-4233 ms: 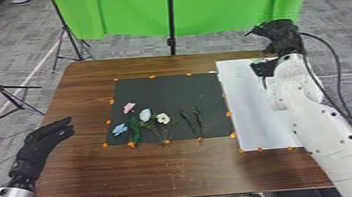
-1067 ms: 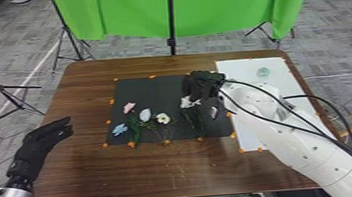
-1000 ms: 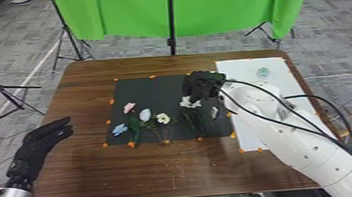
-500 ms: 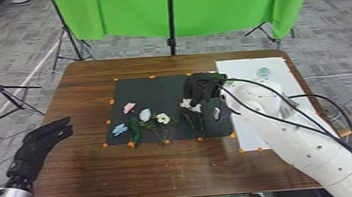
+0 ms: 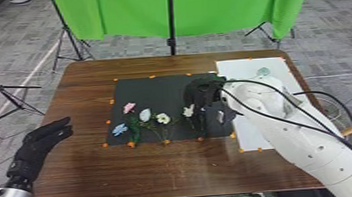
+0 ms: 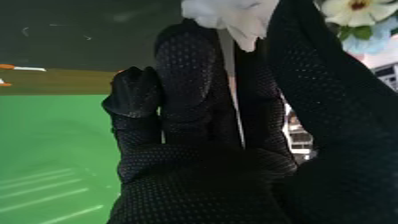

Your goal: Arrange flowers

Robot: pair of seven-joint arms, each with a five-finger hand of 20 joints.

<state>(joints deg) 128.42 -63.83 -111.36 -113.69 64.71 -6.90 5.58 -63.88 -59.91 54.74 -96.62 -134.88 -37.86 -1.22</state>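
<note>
My right hand (image 5: 202,93) is over the right part of the black mat (image 5: 159,90), pinching a white flower (image 5: 188,110). In the right wrist view, white petals (image 6: 233,16) sit between the fingertips and thumb of my right hand (image 6: 191,90). Left of it on the mat lie a pink flower (image 5: 128,108), a blue one (image 5: 119,129), a pale bluish one (image 5: 145,114) and an open white bloom (image 5: 163,118) with green stems. The hand partly hides the green sprigs at the mat's right. My left hand (image 5: 46,136) stays open beside the table's left edge.
A white sheet (image 5: 255,138) lies right of the mat, with a small pale green thing (image 5: 263,72) on its far part. Orange tape pieces (image 5: 131,144) mark the edges. Black cables run along my right arm, which crosses the sheet.
My right hand came from the sheet's far end to the mat with the white flower, then moved slightly nearer the front edge. The left hand has kept still.
</note>
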